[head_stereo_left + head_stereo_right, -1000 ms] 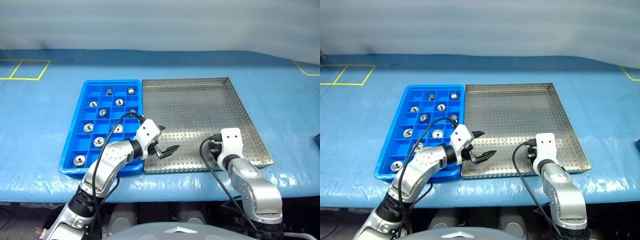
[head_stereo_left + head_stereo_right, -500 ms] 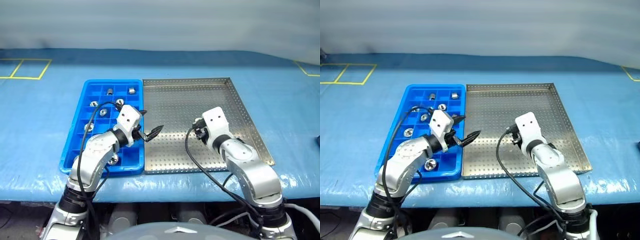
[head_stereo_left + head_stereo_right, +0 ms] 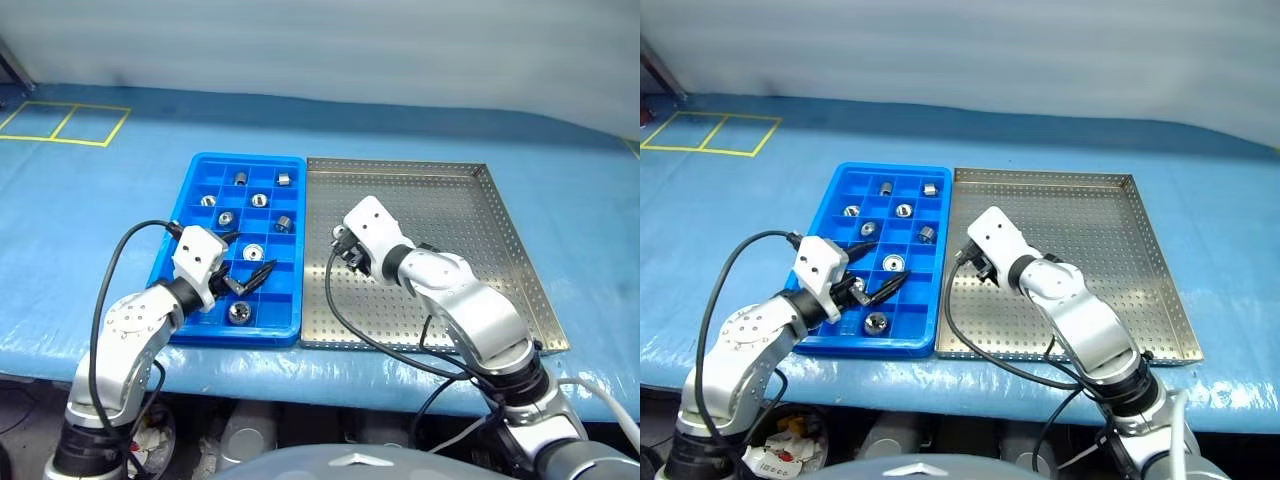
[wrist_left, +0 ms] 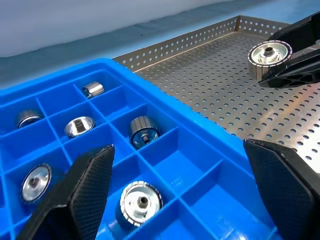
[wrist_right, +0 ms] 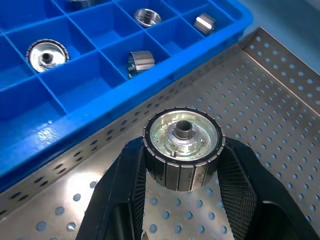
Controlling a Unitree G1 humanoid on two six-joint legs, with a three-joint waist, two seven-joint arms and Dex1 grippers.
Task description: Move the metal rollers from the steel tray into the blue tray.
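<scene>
My right gripper (image 5: 182,150) is shut on one metal roller (image 5: 183,134), a ribbed silver ring with a centre hole. It holds the roller a little above the steel tray (image 3: 450,230), near that tray's left rim beside the blue tray (image 3: 245,158). The held roller (image 4: 270,52) also shows in the left wrist view. Several metal rollers (image 3: 252,252) lie singly in the blue tray's compartments. My left gripper (image 3: 255,250) hangs open over the near half of the blue tray, with nothing between its fingers.
Both trays sit side by side on a table covered in blue sheeting (image 3: 100,200). Yellow tape lines (image 3: 60,125) mark the far left. Black cables (image 3: 335,310) loop from both wrists. The table's front edge runs just below the trays.
The camera has swung. My right gripper has carried the roller up and left across the steel tray to its left rim. My left gripper, still open, moved left over the blue tray.
</scene>
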